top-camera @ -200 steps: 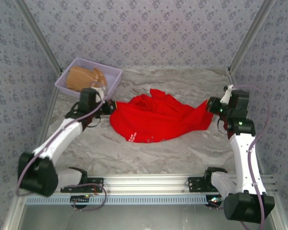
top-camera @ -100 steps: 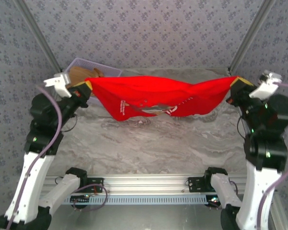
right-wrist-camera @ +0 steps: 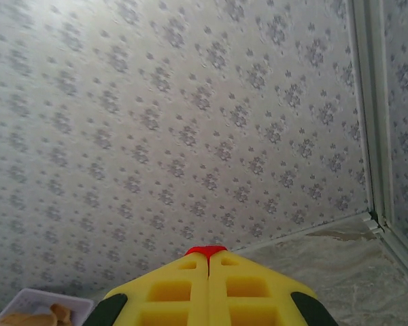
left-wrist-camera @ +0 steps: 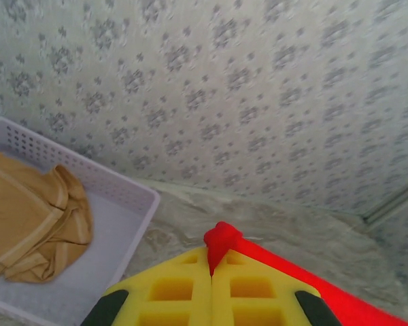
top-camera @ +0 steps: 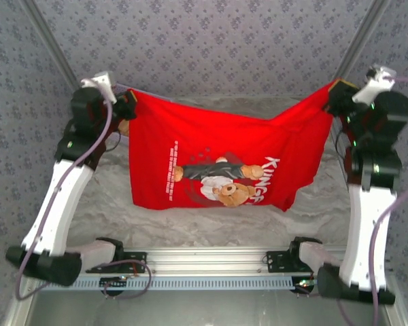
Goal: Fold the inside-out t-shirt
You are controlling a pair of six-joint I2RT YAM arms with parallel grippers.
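Two grips | left end effector (top-camera: 127, 106), right end effector (top-camera: 333, 93) clamped shut on t-shirt (top-camera: 217, 163) corners | hung spread over counter (top-camera: 211, 223), likely for flattening

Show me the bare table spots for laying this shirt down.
Free: the marble strip between the hanging t-shirt and the near rail; also the table behind the shirt, by the back wall. Crowded: the far left corner, where the basket holds a tan garment.
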